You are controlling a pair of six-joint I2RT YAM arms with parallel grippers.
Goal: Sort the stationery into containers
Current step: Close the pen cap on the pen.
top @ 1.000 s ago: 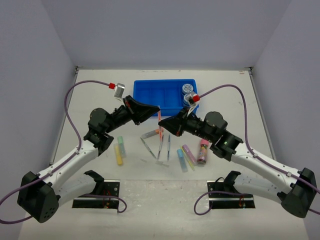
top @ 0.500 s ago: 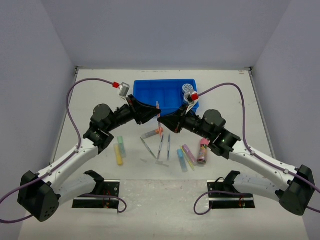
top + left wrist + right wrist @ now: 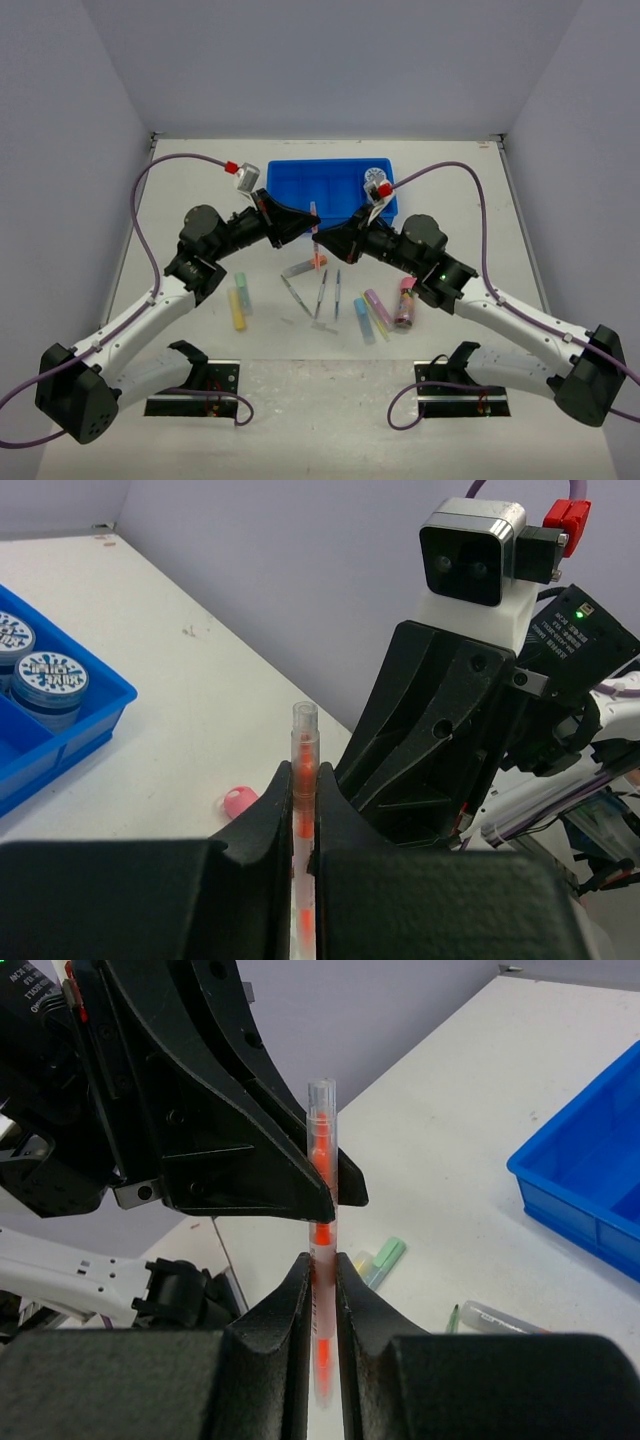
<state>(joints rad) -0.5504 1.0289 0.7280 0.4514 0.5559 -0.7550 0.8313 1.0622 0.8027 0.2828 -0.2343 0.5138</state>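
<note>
One tray point(image 3: 300, 186) holds two round tubs in its end compartment; left tool point(image 3: 303, 792) and right tool point(image 3: 321, 1272) both clamp one pen point(image 3: 304, 735).

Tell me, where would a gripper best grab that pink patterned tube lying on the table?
Probably around its middle, straight down from above. The pink patterned tube lies flat, so jaws can close across its narrow width; a purple marker lies close beside it.
</note>
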